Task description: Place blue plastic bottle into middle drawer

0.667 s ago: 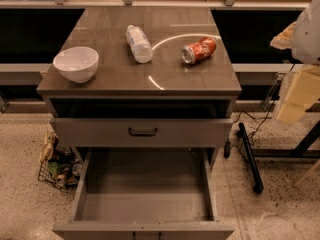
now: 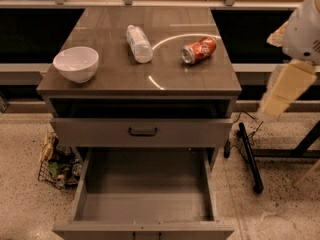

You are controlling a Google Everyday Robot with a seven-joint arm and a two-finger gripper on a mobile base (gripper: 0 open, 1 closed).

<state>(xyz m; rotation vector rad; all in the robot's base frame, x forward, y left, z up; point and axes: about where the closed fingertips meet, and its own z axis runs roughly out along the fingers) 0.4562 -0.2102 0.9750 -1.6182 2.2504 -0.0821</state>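
Observation:
The blue plastic bottle (image 2: 139, 44) lies on its side on the cabinet top, near the back middle, with its white cap pointing away. The middle drawer (image 2: 145, 214) is pulled out wide open below, and its grey floor is bare. My gripper (image 2: 282, 91) hangs off the white arm at the right edge of the view. It is beside the cabinet's right side, apart from the bottle and holding nothing that I can see.
A white bowl (image 2: 76, 64) stands on the cabinet top (image 2: 115, 79) at the left. An orange-red soda can (image 2: 199, 50) lies on its side right of the bottle. A closed drawer front with a dark handle (image 2: 143, 131) sits above the open drawer. A wire basket (image 2: 57, 166) is on the floor at left, and dark table legs (image 2: 250, 156) at right.
My gripper has edged slightly to the left, toward the cabinet. The bottle, can, bowl and drawer have not moved.

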